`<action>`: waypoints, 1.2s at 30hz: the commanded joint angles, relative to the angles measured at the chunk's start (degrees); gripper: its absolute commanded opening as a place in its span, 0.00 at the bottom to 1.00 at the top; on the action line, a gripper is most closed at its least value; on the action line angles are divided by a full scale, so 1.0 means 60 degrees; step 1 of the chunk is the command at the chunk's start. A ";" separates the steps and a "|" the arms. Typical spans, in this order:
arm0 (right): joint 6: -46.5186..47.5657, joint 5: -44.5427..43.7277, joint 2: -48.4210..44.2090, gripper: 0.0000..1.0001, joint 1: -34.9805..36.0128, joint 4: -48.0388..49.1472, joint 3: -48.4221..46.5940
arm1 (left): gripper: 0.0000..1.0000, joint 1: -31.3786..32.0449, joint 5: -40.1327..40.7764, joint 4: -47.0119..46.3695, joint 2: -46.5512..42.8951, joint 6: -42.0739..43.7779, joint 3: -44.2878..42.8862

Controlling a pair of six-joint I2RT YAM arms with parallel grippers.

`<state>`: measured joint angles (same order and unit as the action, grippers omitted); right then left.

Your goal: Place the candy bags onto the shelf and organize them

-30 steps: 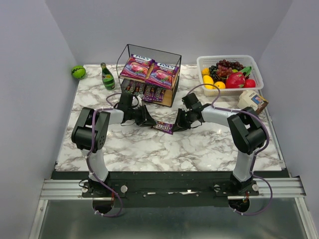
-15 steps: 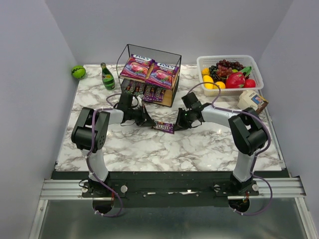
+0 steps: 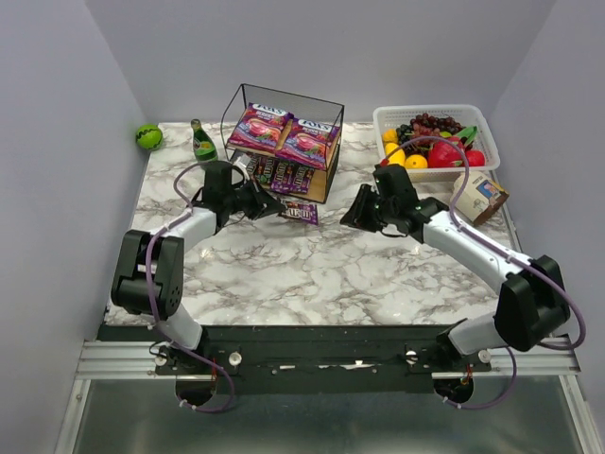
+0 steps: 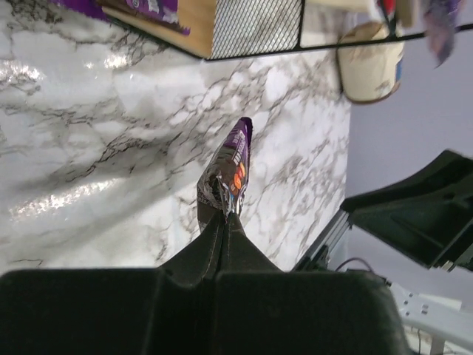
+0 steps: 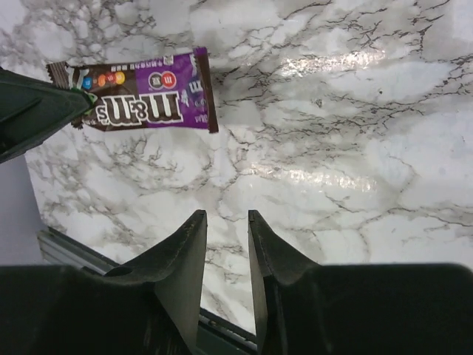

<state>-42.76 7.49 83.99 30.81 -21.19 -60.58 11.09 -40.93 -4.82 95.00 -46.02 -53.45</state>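
Observation:
The shelf (image 3: 284,142) stands at the back, a black wire box with two wooden tiers. Two pink-purple FOX'S candy bags (image 3: 258,126) (image 3: 307,142) lie on its top board, and several M&M's packets (image 3: 279,173) line the lower board. My left gripper (image 3: 275,207) is shut on the end of one more M&M's packet (image 3: 301,212), held just in front of the shelf's lower tier; the left wrist view shows the packet (image 4: 233,159) pinched edge-on at the gripper (image 4: 224,214). My right gripper (image 3: 349,219) (image 5: 227,214) stands open with nothing in it, to the right of that packet (image 5: 148,103).
A white fruit basket (image 3: 477,115) sits at the back right with a small beige carton (image 3: 482,194) in front of it. A green bottle (image 3: 203,147) and a green ball (image 3: 147,137) stand left of the shelf. Marble tabletop (image 3: 312,274) lies below both grippers.
My left gripper has closed on the packet and carried it back toward the shelf. My right gripper has let go of it, opened and pulled away to the right.

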 commanded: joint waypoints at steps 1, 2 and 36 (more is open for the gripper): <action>-0.0328 -0.0500 -0.0695 0.38 0.0007 -0.0642 0.0515 | 0.00 -0.0032 0.1092 -0.1754 -0.0715 -0.1673 0.0980; -0.0372 -0.0573 -0.0958 0.38 0.0007 -0.0687 0.0589 | 0.00 -0.0032 0.1340 -0.2108 -0.0905 -0.1966 0.1187; -0.0300 -0.1643 -0.4314 0.39 -0.0403 -0.2371 0.2127 | 0.00 0.2486 0.9090 -1.0181 0.1611 -0.8135 0.2112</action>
<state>-45.39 -0.62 59.77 29.15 -33.30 -49.17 23.77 3.81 -57.98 100.18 -91.88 -37.93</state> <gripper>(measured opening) 0.387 0.009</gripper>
